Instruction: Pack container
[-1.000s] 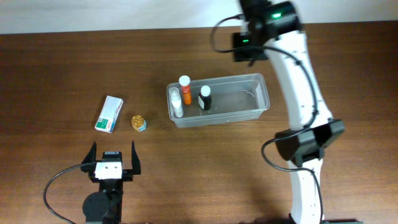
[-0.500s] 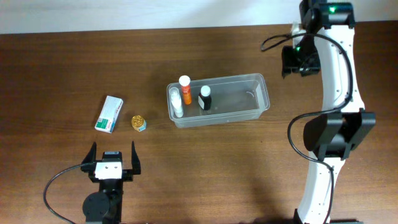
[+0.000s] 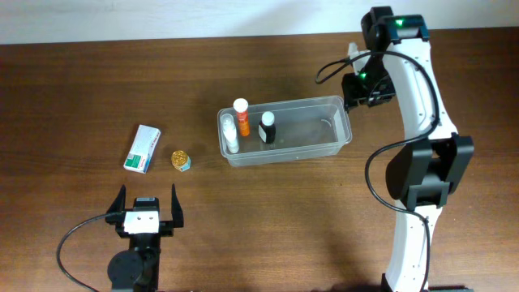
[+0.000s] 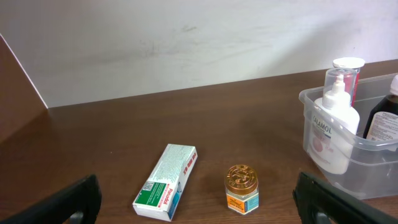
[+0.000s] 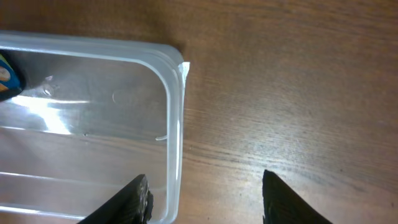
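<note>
The clear container (image 3: 312, 128) stands mid-table. At its left end it holds an orange bottle (image 3: 241, 113), a white pump bottle (image 3: 230, 135) and a dark bottle (image 3: 267, 128). A white-and-green box (image 3: 143, 148) and a small gold-lidded jar (image 3: 180, 160) lie on the table to its left. My right gripper (image 3: 357, 94) is open and empty above the container's right end. In the right wrist view the gripper (image 5: 205, 205) straddles the container's rim (image 5: 178, 118). My left gripper (image 3: 147, 208) is open and empty near the front edge, facing the box (image 4: 166, 182) and the jar (image 4: 241, 186).
The container's right half holds nothing. In the left wrist view the container (image 4: 367, 148) stands at the right with the pump bottle (image 4: 334, 134) nearest. A pale wall runs behind the table's far edge. The right arm's black cable hangs beside the container's right end.
The right arm swung from behind the container far out to the right, then came back left and lower, over the container's right end. The left arm and all objects have not moved.
</note>
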